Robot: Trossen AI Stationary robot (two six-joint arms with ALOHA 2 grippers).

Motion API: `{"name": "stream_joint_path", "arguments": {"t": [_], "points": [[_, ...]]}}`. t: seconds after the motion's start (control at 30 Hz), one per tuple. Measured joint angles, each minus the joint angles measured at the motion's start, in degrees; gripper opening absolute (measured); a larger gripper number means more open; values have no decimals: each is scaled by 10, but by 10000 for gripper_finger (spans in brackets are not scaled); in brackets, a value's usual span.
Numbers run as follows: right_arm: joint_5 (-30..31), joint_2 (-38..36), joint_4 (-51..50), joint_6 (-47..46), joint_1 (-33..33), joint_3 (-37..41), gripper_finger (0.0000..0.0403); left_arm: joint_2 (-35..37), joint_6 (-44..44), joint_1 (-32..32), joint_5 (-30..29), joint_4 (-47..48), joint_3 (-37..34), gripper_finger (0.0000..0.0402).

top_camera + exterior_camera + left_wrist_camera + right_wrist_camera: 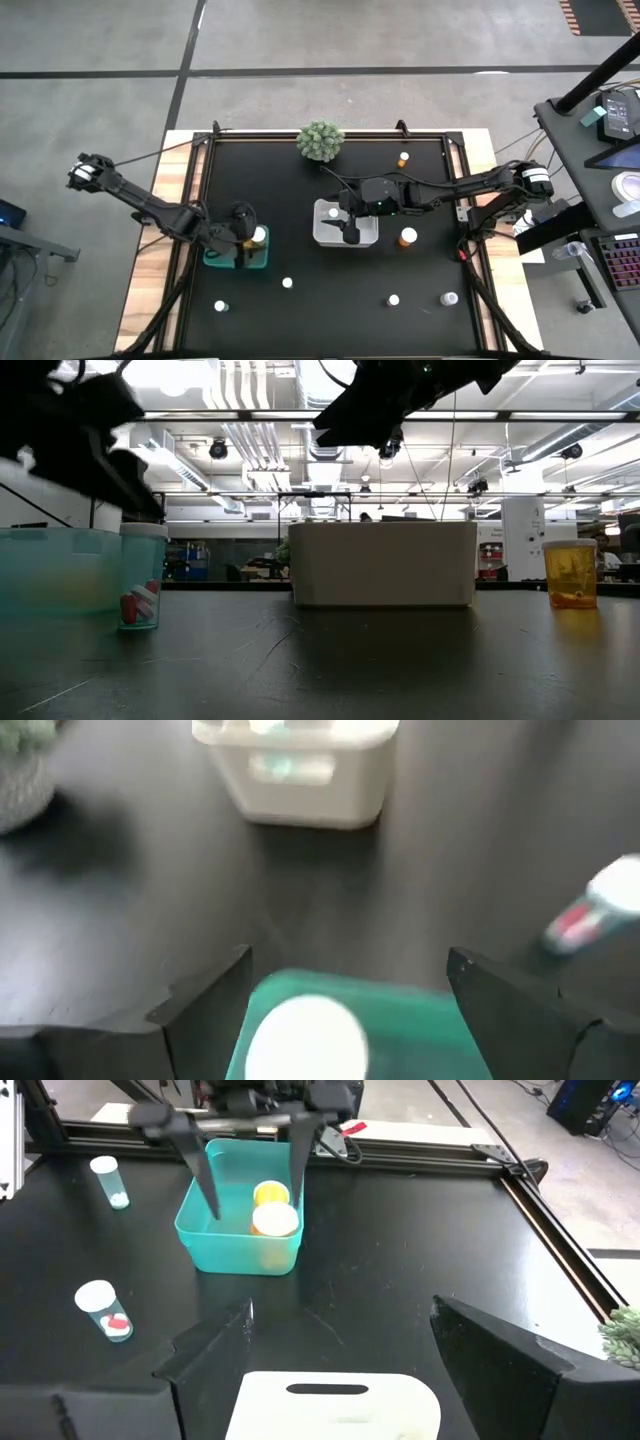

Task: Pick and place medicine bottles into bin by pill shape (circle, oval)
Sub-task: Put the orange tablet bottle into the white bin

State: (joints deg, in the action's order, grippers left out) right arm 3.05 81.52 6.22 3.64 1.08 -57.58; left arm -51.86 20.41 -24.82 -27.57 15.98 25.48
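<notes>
teal bin [212, 258] sits at about eight o'clock on the black table [300, 190]. the left gripper [243, 240] hangs over it with its fingers spread wide, holding nothing, above two bottles in the bin [270, 1210]. the left arm reaches in from ten o'clock. the right gripper [351, 233] hovers over the white bin [325, 235] near the middle, fingers apart and empty, its arm stretched in from three o'clock. loose bottles [407, 238] stand scattered from one to eight o'clock.
</notes>
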Motion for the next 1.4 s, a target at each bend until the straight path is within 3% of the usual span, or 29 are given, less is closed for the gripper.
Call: {"name": "stream_joint_path", "arguments": {"t": [0.33, 0.43, 0.67, 0.9, 1.1, 1.2, 1.4], "points": [[-1, -3, -31, -41, 0, -2, 286, -5, 17, 0, 59, -21, 91, 318], [-1, -5, -144, -99, 0, -35, 282, -5, 60, 0, 91, -20, 108, 318], [0, -5, -584, -282, 0, -161, 268, -6, 106, 0, 103, -22, 130, 318], [56, -23, -753, -402, -7, -165, 254, -6, 102, 1, 43, -25, 125, 318], [119, -34, -750, -406, -63, -138, 244, -6, 88, 1, 35, -28, 125, 318], [151, -34, -720, -375, -128, -122, 244, -5, 57, 1, 29, -41, 125, 318], [147, -31, -605, -268, -301, -83, 241, -4, 32, 1, 28, -51, 129, 318]]}}
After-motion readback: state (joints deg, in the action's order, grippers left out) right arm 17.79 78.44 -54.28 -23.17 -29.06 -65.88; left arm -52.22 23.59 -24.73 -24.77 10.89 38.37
